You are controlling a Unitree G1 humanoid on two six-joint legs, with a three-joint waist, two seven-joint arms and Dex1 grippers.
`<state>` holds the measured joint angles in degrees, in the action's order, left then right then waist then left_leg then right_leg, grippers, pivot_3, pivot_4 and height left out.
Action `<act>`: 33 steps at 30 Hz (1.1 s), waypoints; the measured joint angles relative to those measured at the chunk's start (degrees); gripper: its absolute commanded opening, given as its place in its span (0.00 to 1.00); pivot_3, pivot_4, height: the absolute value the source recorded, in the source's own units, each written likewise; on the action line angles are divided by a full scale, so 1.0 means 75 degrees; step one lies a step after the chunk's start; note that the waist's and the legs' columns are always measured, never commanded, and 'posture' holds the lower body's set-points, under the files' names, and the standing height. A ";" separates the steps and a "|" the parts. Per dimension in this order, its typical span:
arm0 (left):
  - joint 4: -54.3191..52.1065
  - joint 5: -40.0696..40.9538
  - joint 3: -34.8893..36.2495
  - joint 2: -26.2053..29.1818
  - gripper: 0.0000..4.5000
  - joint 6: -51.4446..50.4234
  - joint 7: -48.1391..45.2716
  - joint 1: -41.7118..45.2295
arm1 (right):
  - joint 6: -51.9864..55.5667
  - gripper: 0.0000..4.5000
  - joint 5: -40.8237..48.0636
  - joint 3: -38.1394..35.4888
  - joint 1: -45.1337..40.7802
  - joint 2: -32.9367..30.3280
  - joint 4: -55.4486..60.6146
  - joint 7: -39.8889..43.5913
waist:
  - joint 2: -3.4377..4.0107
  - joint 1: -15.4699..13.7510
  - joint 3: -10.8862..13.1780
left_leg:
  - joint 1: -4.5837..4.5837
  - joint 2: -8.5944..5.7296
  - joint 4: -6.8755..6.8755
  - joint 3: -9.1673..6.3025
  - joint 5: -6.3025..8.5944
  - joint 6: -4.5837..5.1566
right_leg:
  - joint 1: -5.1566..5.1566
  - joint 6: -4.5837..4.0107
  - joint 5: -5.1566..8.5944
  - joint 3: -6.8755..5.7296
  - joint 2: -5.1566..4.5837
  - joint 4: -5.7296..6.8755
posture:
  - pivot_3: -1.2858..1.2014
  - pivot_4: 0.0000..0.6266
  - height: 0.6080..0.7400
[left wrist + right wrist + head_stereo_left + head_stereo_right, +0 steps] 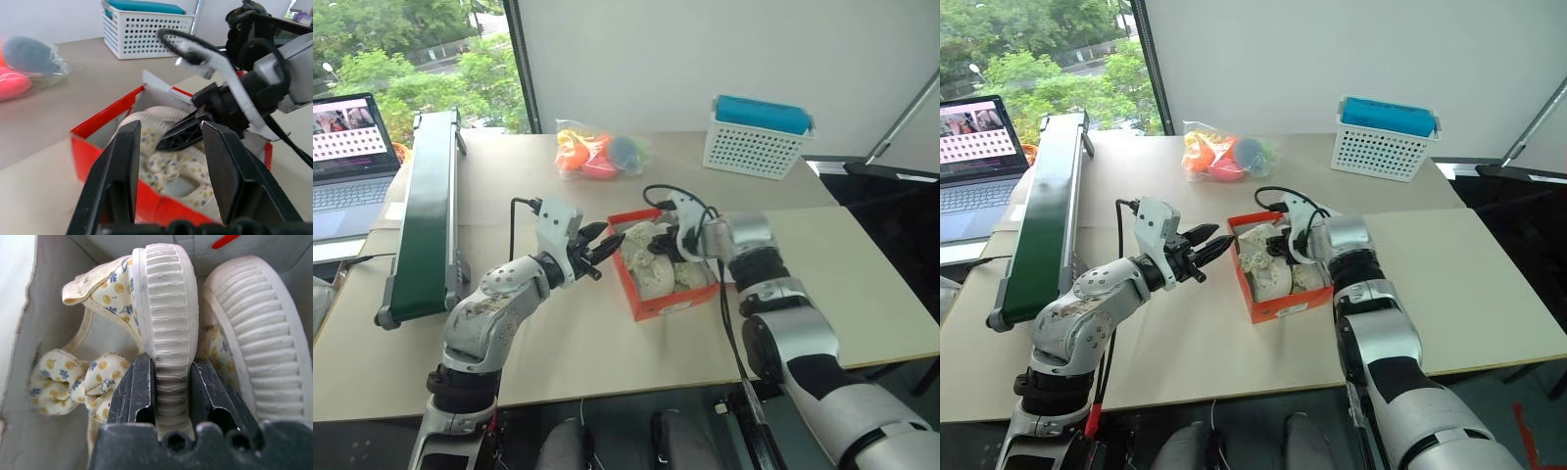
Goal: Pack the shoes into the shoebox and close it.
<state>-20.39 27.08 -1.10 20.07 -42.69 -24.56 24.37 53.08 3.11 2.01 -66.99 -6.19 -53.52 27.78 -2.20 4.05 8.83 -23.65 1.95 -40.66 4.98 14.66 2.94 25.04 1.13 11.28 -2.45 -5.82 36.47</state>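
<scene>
- We see the right gripper clamped on the ribbed sole of 1 cream floral fabric shoe inside the orange-red cardboard shoebox (second shoe alongside).
- Left gripper hovers beside the box, fingers parted, empty.

A beige table carries the shoebox, toy bag, white basket, laptop and green conveyor.
</scene>
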 measured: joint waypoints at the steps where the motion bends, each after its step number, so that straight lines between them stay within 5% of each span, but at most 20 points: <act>1: -0.0001 0.0001 -0.0006 -0.0007 0.47 0.0000 -0.0002 0.0006 | -0.0164 0.16 -0.0091 0.0077 -0.0081 0.0044 -0.0198 0.0050 | 0.0000 0.0003 0.0000 | 0.0008 0.0001 0.0001 0.0001 0.0002 -0.0004 | 0.0000 -0.0004 0.0003 0.0005 0.0002 0.0013 | 0.52 0.24 0.69; 3: -0.0001 0.0001 -0.0016 -0.0008 0.47 0.0000 -0.0005 0.0005 | -0.0501 0.16 -0.0272 0.0235 -0.0234 0.0111 -0.0620 0.0156 | 0.0000 -0.0003 0.0000 | 0.0023 0.0002 0.0003 0.0002 0.0005 -0.0010 | 0.0000 -0.0013 0.0012 0.0011 0.0005 0.0033 | 0.52 0.24 0.69; 12: -0.0001 -0.0002 -0.0047 -0.0011 0.48 0.0000 -0.0017 -0.0002 | -0.1292 0.84 -0.0257 -0.0182 -0.0357 0.0322 -0.1690 0.0208 | 0.0009 -0.0037 0.0006 | 0.0016 0.0012 0.0006 0.0003 0.0005 -0.0028 | 0.0015 -0.0024 0.0018 0.0017 0.0012 0.0043 | 0.52 0.24 0.69; 17: 0.0001 -0.0001 -0.0050 -0.0006 0.48 0.0000 -0.0064 -0.0001 | -0.0575 0.84 -0.0120 -0.0343 -0.0460 0.0151 -0.1143 0.0259 | 0.0043 -0.0083 0.0038 | -0.0038 0.0010 0.0005 0.0002 0.0001 -0.0032 | 0.0065 -0.0025 0.0017 0.0017 0.0010 0.0046 | 0.52 0.24 0.69; 20: 0.0015 -0.0001 -0.0071 -0.0002 0.48 0.0000 -0.0113 0.0001 | 0.0338 0.84 0.0033 -0.0390 -0.0169 -0.0082 0.0203 0.0156 | 0.0060 -0.0204 0.0055 | -0.0133 -0.0001 -0.0001 0.0006 -0.0013 -0.0043 | 0.0169 -0.0025 0.0015 0.0022 0.0004 0.0076 | 0.52 0.24 0.69; 31: 0.0137 -0.0013 -0.0229 0.0040 0.48 0.0007 -0.0334 0.0018 | 0.3669 0.84 0.0762 -0.1298 0.1134 -0.0568 0.5676 -0.0627 | 0.0095 -0.0406 0.0088 | -0.0149 -0.0006 -0.0016 0.0006 -0.0014 -0.0025 | 0.0171 -0.0016 0.0015 0.0009 -0.0002 0.0071 | 0.52 0.24 0.69; 33: 0.0147 -0.0020 -0.0287 0.0070 0.48 0.0023 -0.0410 0.0017 | 0.4003 0.73 0.0946 -0.1614 0.1255 -0.0581 0.6380 -0.0720 | 0.0095 -0.0413 0.0088 | -0.0149 -0.0007 -0.0016 0.0005 -0.0014 -0.0024 | 0.0171 -0.0016 0.0015 0.0009 -0.0001 0.0070 | 0.52 0.24 0.69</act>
<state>-19.29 26.93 -3.25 20.60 -42.52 -27.63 24.50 83.10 10.20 -10.09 -57.58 -10.55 -5.67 22.38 -1.49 0.95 9.50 -24.77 1.90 -40.78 5.02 14.56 2.76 26.32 1.01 11.39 -2.38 -5.83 36.99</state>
